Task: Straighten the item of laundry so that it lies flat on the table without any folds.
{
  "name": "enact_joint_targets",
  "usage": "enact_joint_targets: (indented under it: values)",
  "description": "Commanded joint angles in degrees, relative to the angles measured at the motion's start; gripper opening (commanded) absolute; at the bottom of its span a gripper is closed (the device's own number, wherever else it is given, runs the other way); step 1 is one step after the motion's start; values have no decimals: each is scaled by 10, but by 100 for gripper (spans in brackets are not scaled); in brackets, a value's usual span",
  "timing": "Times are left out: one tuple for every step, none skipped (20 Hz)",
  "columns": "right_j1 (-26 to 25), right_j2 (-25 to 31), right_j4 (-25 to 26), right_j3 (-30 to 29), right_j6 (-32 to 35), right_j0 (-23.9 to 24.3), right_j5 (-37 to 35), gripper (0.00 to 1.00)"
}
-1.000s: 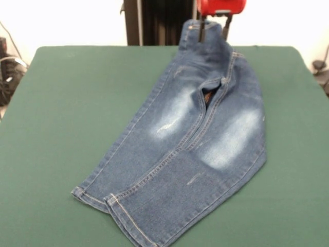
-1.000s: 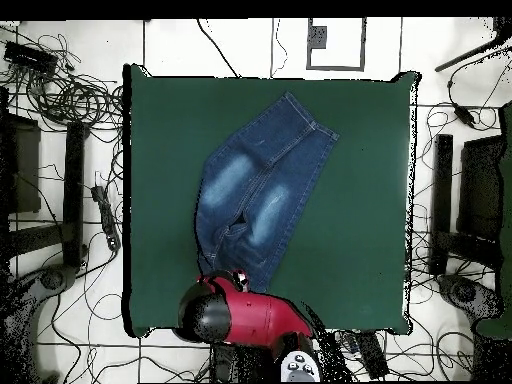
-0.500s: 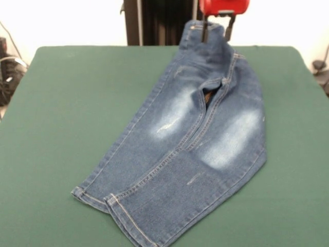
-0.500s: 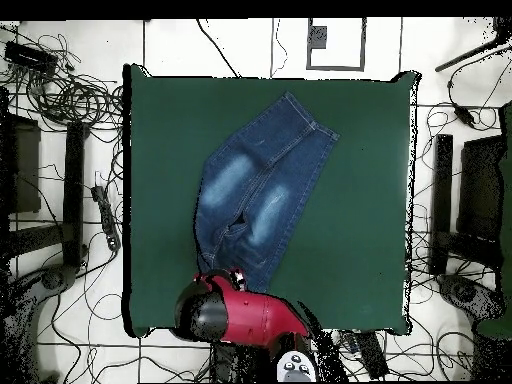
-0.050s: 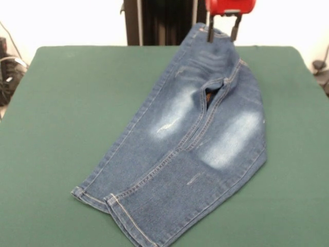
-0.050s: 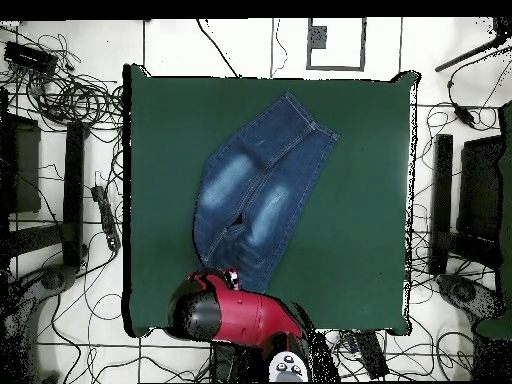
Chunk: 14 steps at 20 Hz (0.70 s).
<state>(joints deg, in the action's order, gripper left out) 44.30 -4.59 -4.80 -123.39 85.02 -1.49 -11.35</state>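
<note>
You have the red and black gripper [image 5: 224, 32] at the far edge of the dark green felt-topped table [image 5: 61, 103], its two dark fingers standing wide apart around the waistband of the small blue denim jeans with faded whitish thigh patches [image 5: 190, 139], apparently holding it. The jeans lie diagonally across the middle of the table, their long axis running from the held waistband at the far edge down to the hemmed legs near the front edge, the legs overlapping. Since the cloth trails away from the jaws along that diagonal, your next move likely pulls along it.
</note>
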Motion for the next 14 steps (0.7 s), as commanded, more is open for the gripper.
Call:
enact_joint_targets:
  values:
    - [13,12,-50,49,143,-21,-114,100]
    - [13,11,-49,49,141,-20,-114,100]
    - [12,13,-48,46,138,-17,-107,100]
    - [12,14,-46,43,134,-14,-101,100]
    - [9,18,-44,37,132,-9,-87,100]
    - [7,22,-42,31,129,-4,-74,100]
    - [3,27,-41,24,128,1,-60,100]
    - [-1,32,-40,19,127,7,-47,100]
    - [-5,37,-39,14,127,12,-37,100]
    - [-8,38,-37,12,127,14,-29,100]
    - [-12,39,-34,9,126,17,-21,100]
    - [-12,41,-32,4,126,19,-13,100]
    - [-12,42,-31,0,128,20,-7,100]
    - [-16,41,-32,7,127,19,-12,100]
